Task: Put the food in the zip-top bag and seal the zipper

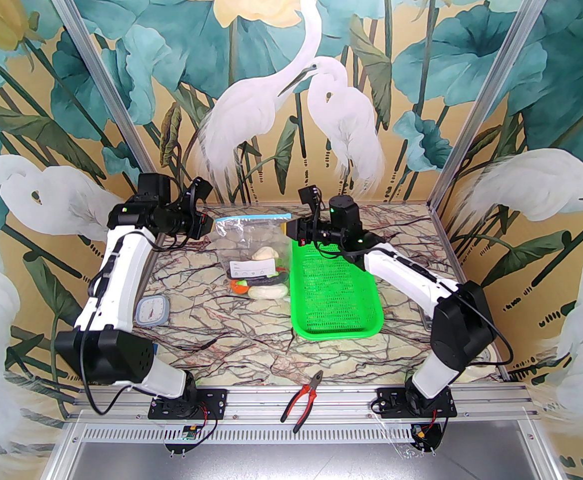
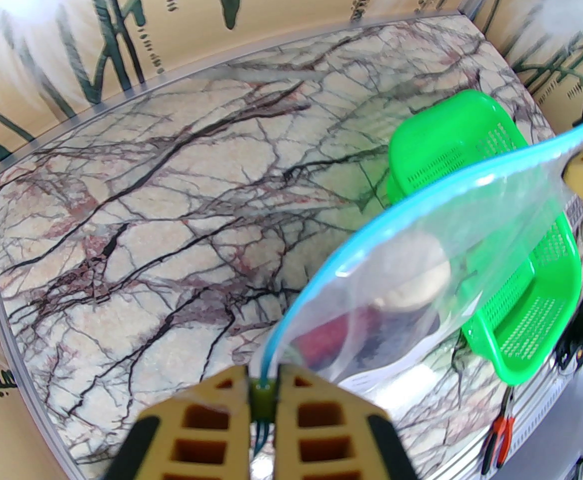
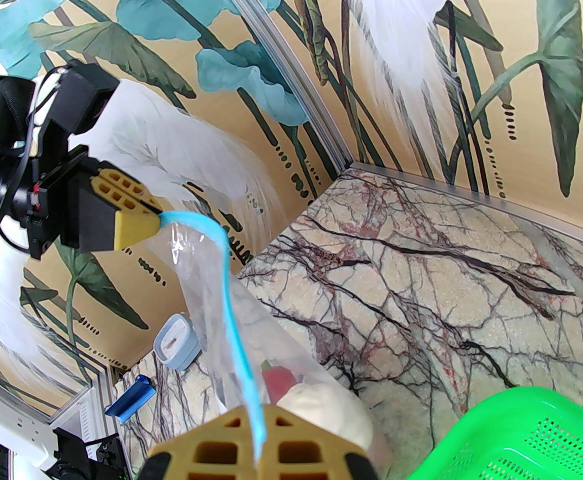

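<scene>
Pinching both ends: left gripper (image 2: 263,373) and right gripper (image 3: 261,418) are each clamped narrow on one end of the zipper (image 1: 254,217), the light blue strip stretched between them.
Bag's place: the zip-top bag (image 1: 239,240) hangs upright from that strip at the far middle of the marble table (image 1: 211,328), its bottom down on the surface.
Contents: the food (image 1: 264,280) sits heaped in the bag's bottom.
Alongside: a green mesh basket (image 1: 336,293) stands just beside the bag on its right, with the right arm reaching over the basket's far end.
Elsewhere: a small pale-blue dial (image 1: 150,311) lies by the left arm, and red-handled pliers (image 1: 304,398) rest on the near rail between the bases.
Hard to make out: crinkled plastic and a white label blur the pile into cream, orange, red and dark shapes; whether the strip is pressed shut along its length cannot be told.
</scene>
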Tool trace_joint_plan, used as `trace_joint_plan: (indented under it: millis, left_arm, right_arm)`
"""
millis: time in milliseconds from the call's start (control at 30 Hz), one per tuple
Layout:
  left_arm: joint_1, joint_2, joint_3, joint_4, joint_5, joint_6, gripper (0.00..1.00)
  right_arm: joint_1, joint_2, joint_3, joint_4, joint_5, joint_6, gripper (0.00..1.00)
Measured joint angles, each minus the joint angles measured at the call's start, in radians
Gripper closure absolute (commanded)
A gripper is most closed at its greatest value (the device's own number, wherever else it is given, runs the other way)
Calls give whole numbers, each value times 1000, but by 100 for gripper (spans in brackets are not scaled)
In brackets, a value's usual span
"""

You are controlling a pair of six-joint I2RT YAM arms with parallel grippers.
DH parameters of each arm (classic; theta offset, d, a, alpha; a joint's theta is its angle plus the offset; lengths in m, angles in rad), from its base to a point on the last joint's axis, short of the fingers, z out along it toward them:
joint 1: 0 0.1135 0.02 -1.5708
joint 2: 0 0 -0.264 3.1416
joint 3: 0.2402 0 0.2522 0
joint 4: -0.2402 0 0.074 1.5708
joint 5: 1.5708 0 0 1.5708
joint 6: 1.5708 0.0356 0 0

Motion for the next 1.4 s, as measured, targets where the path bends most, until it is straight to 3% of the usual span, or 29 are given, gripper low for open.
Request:
trace_joint_plan:
  millis: [267,433,767,933,1033,1167,1400]
  left_arm:
    - [-14,-195,-185,111,-104,-138,100]
    - [-31,-314,-212,109,-150,-196,100]
    - [-74,-536,-231,-22,-187,-296,100]
    - [-74,-577,-291,-58,-188,-337,100]
    - [-74,-521,-384,-32,-188,-356,100]
    - [-74,-321,-454,61,-187,-362,100]
    - [-74,71,-335,197,-187,-352,100]
  right_arm:
    - [55,13,50,-58,6,-8,100]
    - [87,8,50,-98,7,-19,100]
    - [192,-206,-44,-192,0,-26,100]
    - [193,-209,-7,-296,-26,-29,100]
    - [179,-122,66,-383,-29,-46,100]
    - [115,46,155,-444,-24,-61,100]
    - [-7,328,359,-480,-18,-60,99]
